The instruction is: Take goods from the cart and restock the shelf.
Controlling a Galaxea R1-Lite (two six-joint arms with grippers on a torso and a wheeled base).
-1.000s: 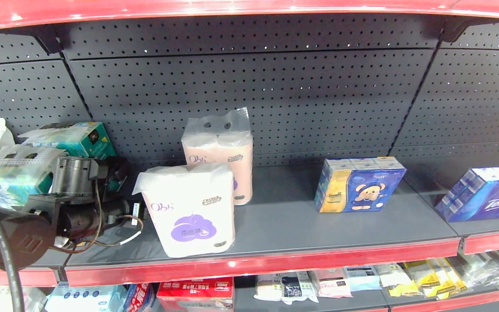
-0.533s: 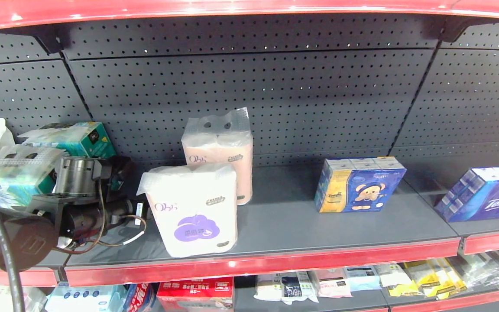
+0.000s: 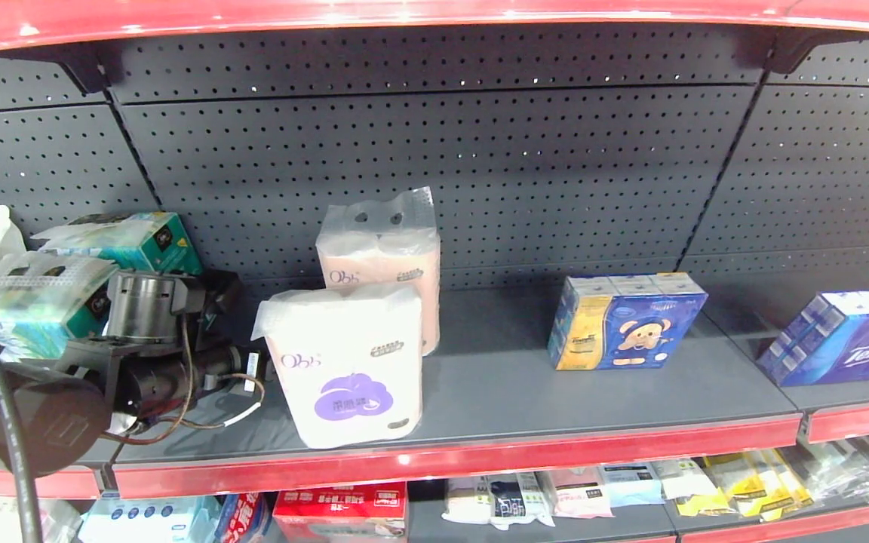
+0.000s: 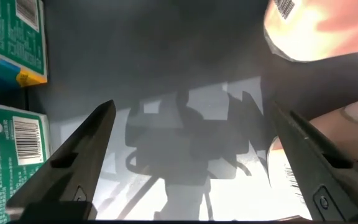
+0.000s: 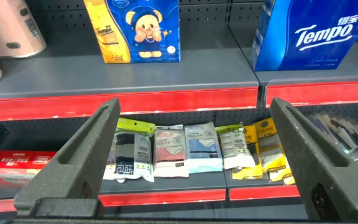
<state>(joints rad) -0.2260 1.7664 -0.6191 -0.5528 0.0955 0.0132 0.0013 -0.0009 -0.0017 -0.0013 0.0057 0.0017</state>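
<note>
Standing near the front edge of the grey shelf (image 3: 525, 392), a white pack of toilet rolls (image 3: 344, 369) with a purple picture is seen, and a pink pack (image 3: 382, 260) is set right behind it, by the back wall. The left claw (image 4: 190, 109) is held low over the shelf just beside the white pack, on its left, with its two fingers wide apart and nothing gripped between them. Green boxes (image 3: 133, 241) are stacked on the other side of that arm. The right claw (image 5: 194, 106) is held out in front of the shelf, also spread apart and empty. A blue and yellow box with a bear (image 3: 623, 320) and a blue pack (image 3: 842, 335) are placed farther right. Small flat packets (image 5: 185, 149) are laid on the shelf below.
</note>
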